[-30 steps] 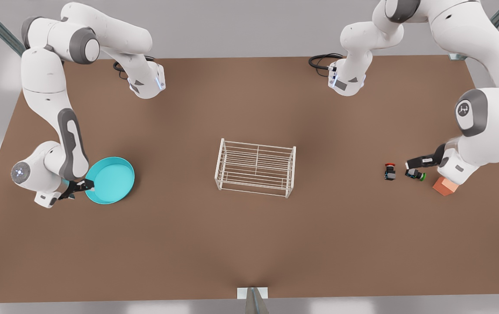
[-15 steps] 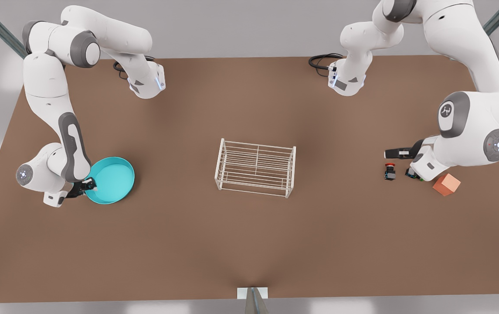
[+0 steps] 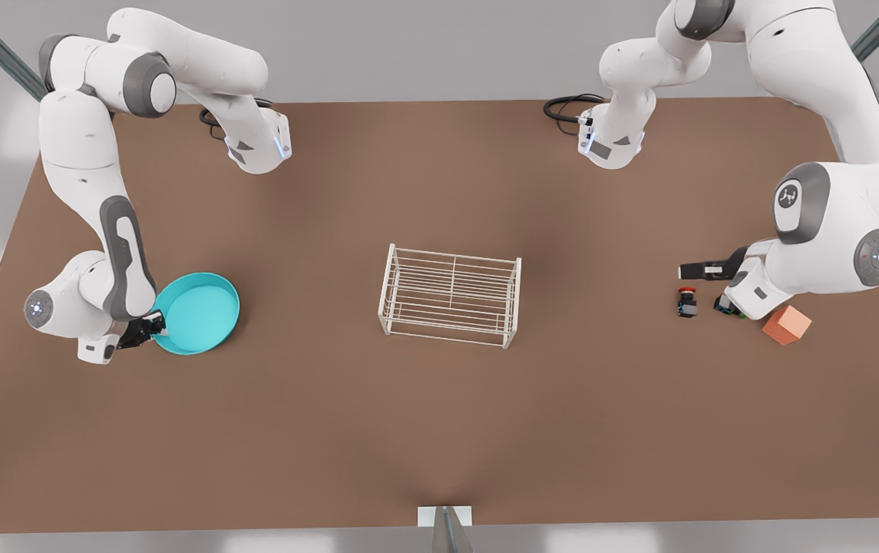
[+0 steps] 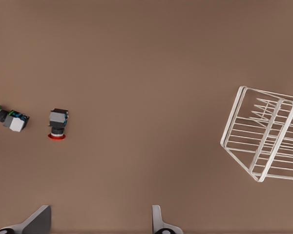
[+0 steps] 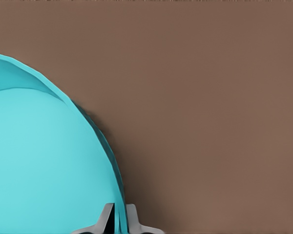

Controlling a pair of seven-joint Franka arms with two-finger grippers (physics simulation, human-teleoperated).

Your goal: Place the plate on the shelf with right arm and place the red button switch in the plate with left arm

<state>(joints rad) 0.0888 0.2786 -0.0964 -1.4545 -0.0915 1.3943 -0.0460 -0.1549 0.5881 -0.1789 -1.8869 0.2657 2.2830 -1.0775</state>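
Note:
The turquoise plate (image 3: 199, 311) is at the front view's left, and my right gripper (image 3: 152, 329) is shut on its near-left rim. In the right wrist view the plate (image 5: 44, 165) has its rim pinched between the fingertips (image 5: 107, 220) of the gripper (image 5: 119, 222). The white wire shelf (image 3: 451, 295) stands mid-table with nothing on it. The red button switch (image 3: 687, 301) lies at the front view's right. My left gripper (image 3: 704, 270) hovers open just behind it. The left wrist view shows the red button switch (image 4: 57, 125), the shelf (image 4: 263, 134) and my open gripper (image 4: 97, 226).
A green-capped switch (image 3: 731, 307) lies beside the red one, partly under the left arm's hand, and also appears in the left wrist view (image 4: 9, 118). An orange cube (image 3: 786, 324) sits further right. Bare brown table (image 3: 439, 430) surrounds the shelf.
The left gripper rose from the green switch and moved back and left, then held still. The right gripper closed in on the plate's rim, and the plate shifted slightly up and right.

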